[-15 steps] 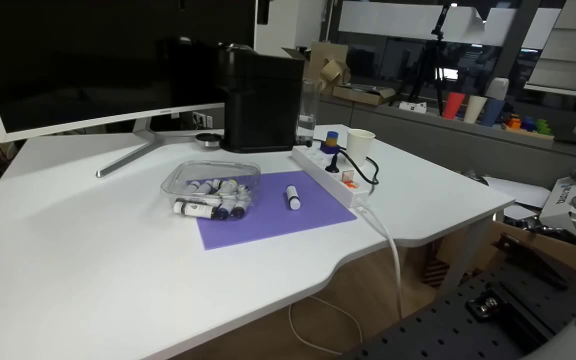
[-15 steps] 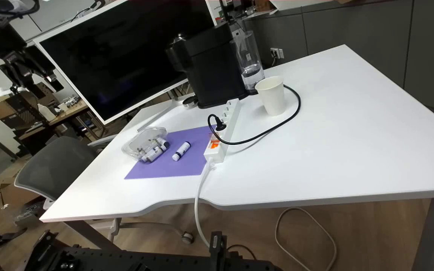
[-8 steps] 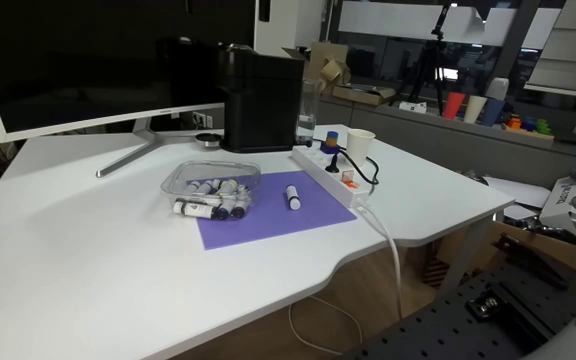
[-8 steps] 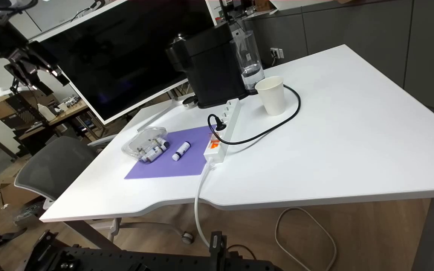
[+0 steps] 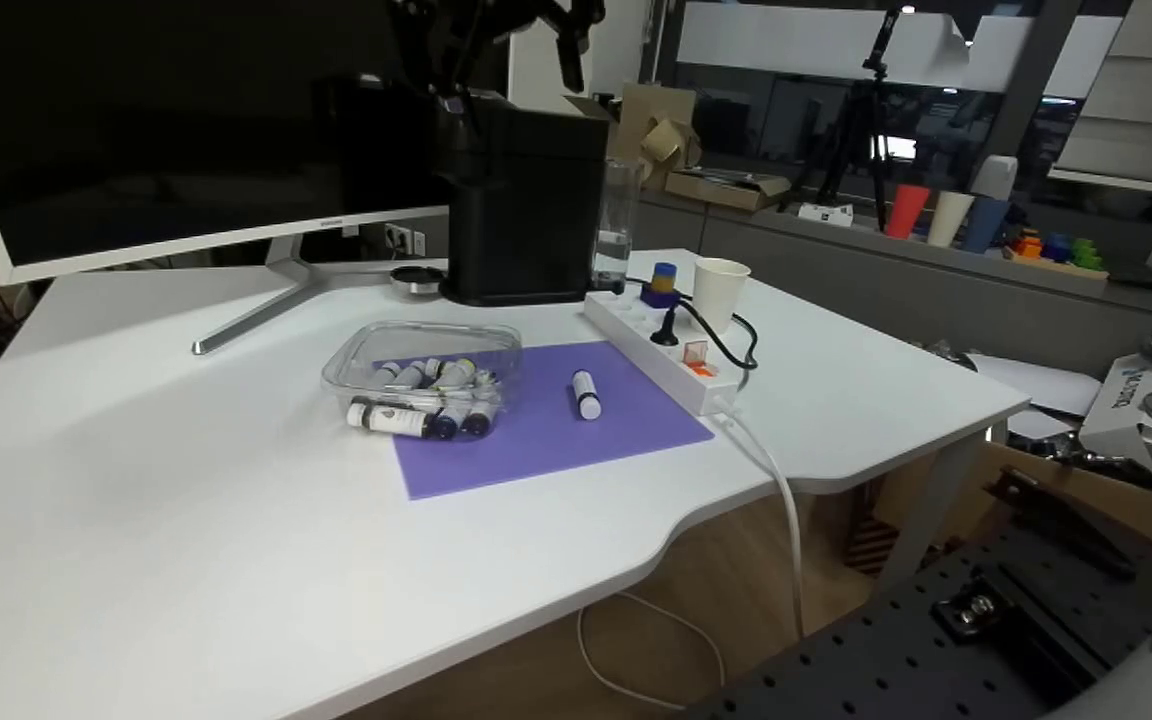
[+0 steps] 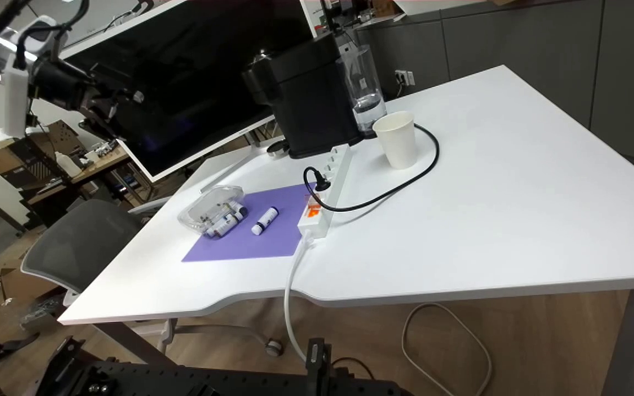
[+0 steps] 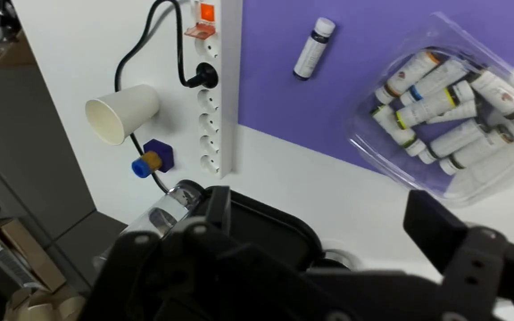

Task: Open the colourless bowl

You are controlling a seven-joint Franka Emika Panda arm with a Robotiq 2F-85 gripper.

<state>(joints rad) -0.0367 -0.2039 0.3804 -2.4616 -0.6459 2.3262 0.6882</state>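
The colourless bowl (image 5: 338,378) is a see-through plastic container holding several small white-and-dark vials (image 5: 451,378). It stands partly on the purple mat (image 5: 536,455) and partly on the white table. It also shows in an exterior view (image 6: 205,199) and at the right of the wrist view (image 7: 379,166). I cannot tell whether a clear lid lies on it. My gripper (image 7: 319,194) is open with nothing between its fingers. It hangs high above the table near the black machine, well above and apart from the bowl; it shows in both exterior views (image 5: 516,90) (image 6: 124,115).
The tall black machine (image 5: 531,210) stands behind the bowl with a clear tank (image 5: 614,230) beside it. A monitor (image 5: 186,130) stands behind. A single vial (image 5: 586,394) lies on the mat. A power strip (image 5: 661,355) and a paper cup (image 5: 719,290) stand beyond it.
The gripper has come into an exterior view from the top. The arm has swung toward the table and the gripper has turned. The bowl and vials have not moved.
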